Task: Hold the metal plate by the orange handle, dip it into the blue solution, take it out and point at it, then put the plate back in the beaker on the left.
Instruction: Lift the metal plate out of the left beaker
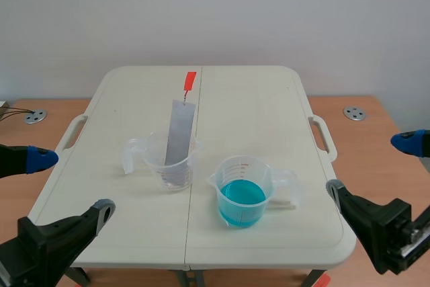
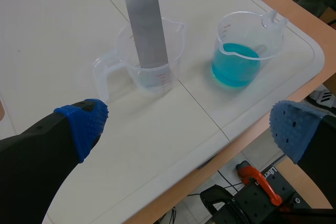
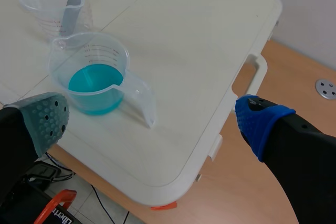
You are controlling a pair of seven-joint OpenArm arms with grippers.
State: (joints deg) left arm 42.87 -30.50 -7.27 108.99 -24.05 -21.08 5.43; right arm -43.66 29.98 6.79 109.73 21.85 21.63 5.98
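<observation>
**Plate at rest in the left beaker, both tools open**

The metal plate (image 1: pixel 180 132) stands tilted in the clear measuring beaker (image 1: pixel 177 168) left of the counter's (image 1: pixel 255 109) middle seam, with its orange handle (image 1: pixel 190 81) at the top. Just to the right, apart from it, sits the beaker of blue solution (image 1: pixel 243 191). The left tool (image 2: pixel 189 129) and right tool (image 3: pixel 152 119) hang at the counter's near corners, fingers spread wide and holding nothing.

On the pale folding worktop (image 1: pixel 269 112) I operate over stand a clear beaker (image 1: pixel 176 174) just left of the centre seam and a beaker of blue solution (image 1: pixel 243 196) right of it, their handles turned outward
</observation>
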